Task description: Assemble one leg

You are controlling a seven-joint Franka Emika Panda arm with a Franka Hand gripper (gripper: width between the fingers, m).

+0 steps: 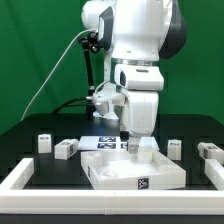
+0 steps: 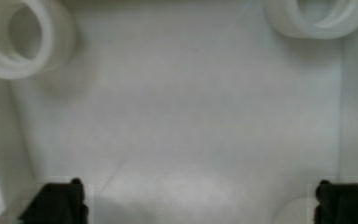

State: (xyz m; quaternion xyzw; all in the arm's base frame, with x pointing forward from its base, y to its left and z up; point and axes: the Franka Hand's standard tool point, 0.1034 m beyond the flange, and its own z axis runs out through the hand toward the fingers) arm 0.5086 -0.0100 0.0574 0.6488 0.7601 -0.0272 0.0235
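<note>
The large white square panel lies flat at the table's front, with a tag on its front edge. My gripper hangs just above the panel's far edge. In the wrist view the gripper is open, with its dark fingertips wide apart and only the bare panel surface between them. Two round sockets show in the panel's corners. Small white legs with tags lie on the table: two at the exterior view's left and two at its right.
The marker board lies just behind the panel. A low white rail borders the table on the exterior view's left, front and right. A white cable hangs behind the arm against the green backdrop.
</note>
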